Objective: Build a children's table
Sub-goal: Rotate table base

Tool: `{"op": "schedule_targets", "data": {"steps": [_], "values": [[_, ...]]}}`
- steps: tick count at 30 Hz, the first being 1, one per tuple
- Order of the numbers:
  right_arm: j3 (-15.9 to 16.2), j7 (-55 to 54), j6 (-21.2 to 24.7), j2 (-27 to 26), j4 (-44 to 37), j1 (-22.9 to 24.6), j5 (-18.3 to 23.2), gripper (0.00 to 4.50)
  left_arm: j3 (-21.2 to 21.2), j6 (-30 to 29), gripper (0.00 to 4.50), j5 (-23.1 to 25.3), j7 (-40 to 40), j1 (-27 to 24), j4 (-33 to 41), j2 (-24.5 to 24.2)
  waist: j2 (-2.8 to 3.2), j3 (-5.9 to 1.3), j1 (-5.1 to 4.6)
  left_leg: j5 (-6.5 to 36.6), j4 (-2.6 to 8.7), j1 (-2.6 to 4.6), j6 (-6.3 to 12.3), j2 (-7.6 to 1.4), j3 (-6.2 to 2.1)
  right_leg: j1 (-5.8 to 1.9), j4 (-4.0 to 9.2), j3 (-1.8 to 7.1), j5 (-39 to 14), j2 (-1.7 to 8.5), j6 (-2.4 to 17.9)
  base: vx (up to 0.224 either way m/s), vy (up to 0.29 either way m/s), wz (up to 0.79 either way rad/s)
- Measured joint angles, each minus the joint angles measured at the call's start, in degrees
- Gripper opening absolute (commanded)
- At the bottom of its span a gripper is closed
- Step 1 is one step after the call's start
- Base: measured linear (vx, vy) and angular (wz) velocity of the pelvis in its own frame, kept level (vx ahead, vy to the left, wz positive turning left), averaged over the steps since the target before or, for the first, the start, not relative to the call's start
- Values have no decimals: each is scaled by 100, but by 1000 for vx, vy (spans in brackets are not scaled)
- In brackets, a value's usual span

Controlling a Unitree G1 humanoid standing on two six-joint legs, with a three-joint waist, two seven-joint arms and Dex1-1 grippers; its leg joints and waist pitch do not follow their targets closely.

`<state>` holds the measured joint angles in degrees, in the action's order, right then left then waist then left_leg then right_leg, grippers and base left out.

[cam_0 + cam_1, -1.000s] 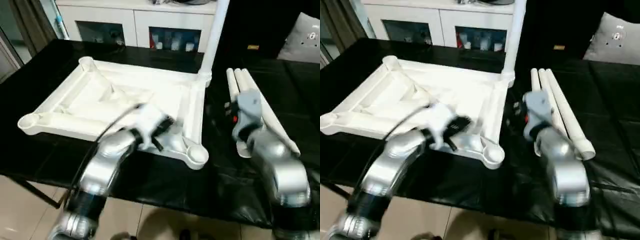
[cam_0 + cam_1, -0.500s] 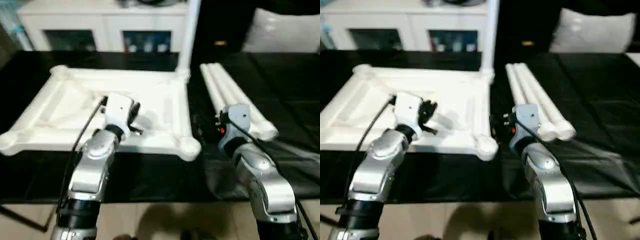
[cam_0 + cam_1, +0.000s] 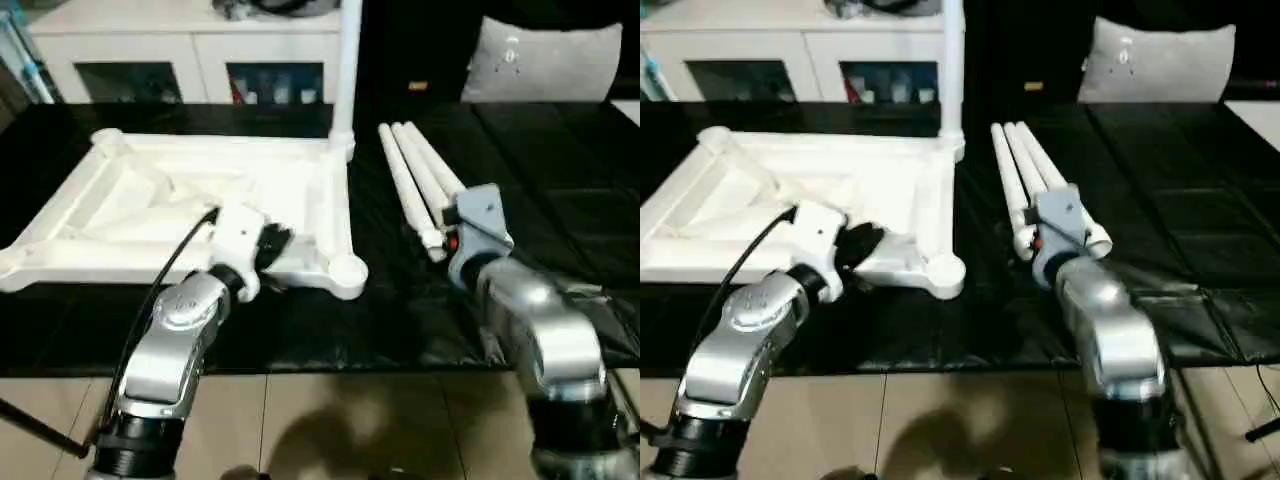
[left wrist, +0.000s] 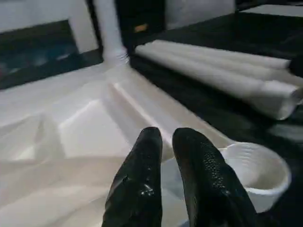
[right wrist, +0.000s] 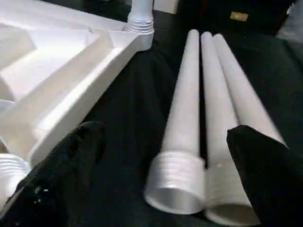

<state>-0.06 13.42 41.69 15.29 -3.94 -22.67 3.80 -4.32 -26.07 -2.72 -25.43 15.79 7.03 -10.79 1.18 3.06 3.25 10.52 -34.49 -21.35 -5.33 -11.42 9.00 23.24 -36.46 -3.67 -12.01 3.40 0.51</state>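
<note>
A white plastic children's table top (image 3: pixel 180 205) lies upside down on a black-covered work surface (image 3: pixel 560 180), its ribbed underside facing up. It sits on the left half of the surface. Round sockets mark its corners; the near right socket (image 3: pixel 346 272) is empty and open. At the far right corner, one white tube leg (image 3: pixel 347 60) stands upright in its socket, rising out of the top of the head camera views.

Just to the right of the table top, three more loose legs (image 3: pixel 418 180) lie side by side on the black cover, touching one another, running from far to near. Their near ends are threaded, as seen in the right wrist view (image 5: pixel 177 184).

The left gripper (image 4: pixel 166 156) hovers over the near right part of the table top, beside the empty corner socket. Its two black fingers (image 4: pixel 142 184) are nearly together, with only a narrow gap between them, and they hold nothing.

The right gripper (image 5: pixel 161 156) is at the near ends of the three loose legs. Its black fingers (image 5: pixel 258 165) are spread wide apart, one on each side of the leg ends, and are not closed on anything.

Behind the work surface stands a white cabinet (image 3: pixel 200 45) with glass-fronted doors, and a grey cushion (image 3: pixel 545 60) rests at the far right.
</note>
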Motion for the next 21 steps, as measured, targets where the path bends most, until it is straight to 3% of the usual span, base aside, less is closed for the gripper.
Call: {"op": "schedule_targets", "data": {"steps": [4, 7, 13, 19, 21], "values": [[-64, 214, -52, -73, -76, -13, 128, 450, 84, 1, 99, -13, 166, -7, 59, 154, -34, 16, -23, -3, 0, 1, 4, 5, 2, -24, 60, 7, 70, 2, -7, 0, 0, 0], [-90, 188, -85, -250, -381, 214, 276, 450, 184, 21, 127, -17, 393, -126, 61, 271, -49, 20, -25, -5, 0, -10, 6, 4, 4, -21, 80, 9, 97, 0, -3, 0, 0, 0], [-31, -3, -83, -490, -930, 801, 312, 450, 189, 266, 137, 36, 700, -473, 75, 318, -48, 20, -6, 1, 19, -72, 24, 2, 9, 11, 132, 6, 93, -3, 10, 30, 5, 1], [-72, -238, -313, -817, -1452, 1086, 437, 450, 206, 482, 177, 73, 820, -536, 255, 399, -47, 21, 13, 8, 21, -61, 25, -1, 20, 3, 140, 6, 96, -1, 10, 0, 0, 0], [-56, -269, -135, -801, -1664, 1295, 448, 450, 287, 531, 200, 36, 906, -574, 330, 475, -52, 24, 7, 9, 22, -31, 24, -3, 28, -20, 144, 9, 89, 0, -3, 0, 0, 0]]}}
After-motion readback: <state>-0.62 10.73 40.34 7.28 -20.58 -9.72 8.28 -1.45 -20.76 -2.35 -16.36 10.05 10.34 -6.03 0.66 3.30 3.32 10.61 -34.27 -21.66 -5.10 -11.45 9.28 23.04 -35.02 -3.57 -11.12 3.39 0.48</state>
